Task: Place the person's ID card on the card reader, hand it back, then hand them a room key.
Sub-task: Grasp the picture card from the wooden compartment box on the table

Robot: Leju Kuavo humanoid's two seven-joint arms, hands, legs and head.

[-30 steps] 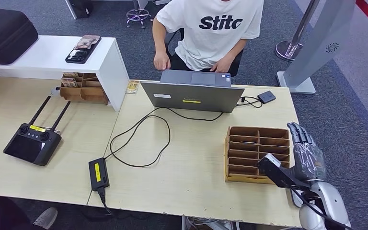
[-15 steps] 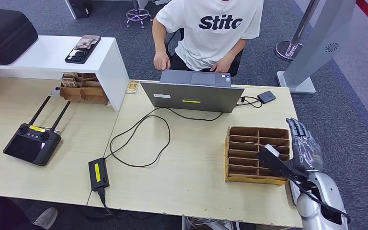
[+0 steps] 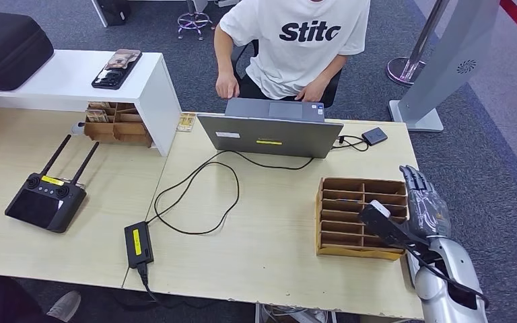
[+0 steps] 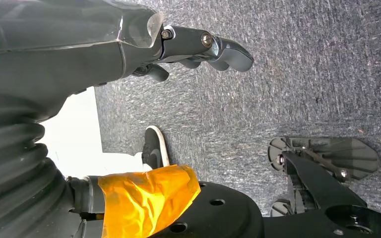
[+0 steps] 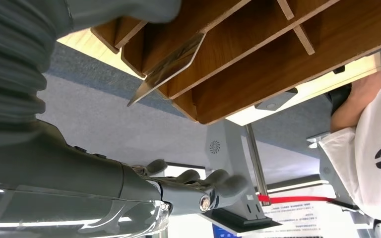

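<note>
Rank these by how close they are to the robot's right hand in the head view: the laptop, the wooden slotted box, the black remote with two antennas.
Measured from the right hand:
1. Wooden slotted box, right beside the hand at the table's right end.
2. Laptop, farther back at the middle of the table, in front of the seated person.
3. Black remote with antennas, far off on the left table.

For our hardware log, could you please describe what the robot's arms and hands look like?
The right arm is glossy silver with a black cable along it; the right hand is dark grey under clear plating. The left hand has dark fingers, a ribbed grey cover and orange tape nearby.
</note>
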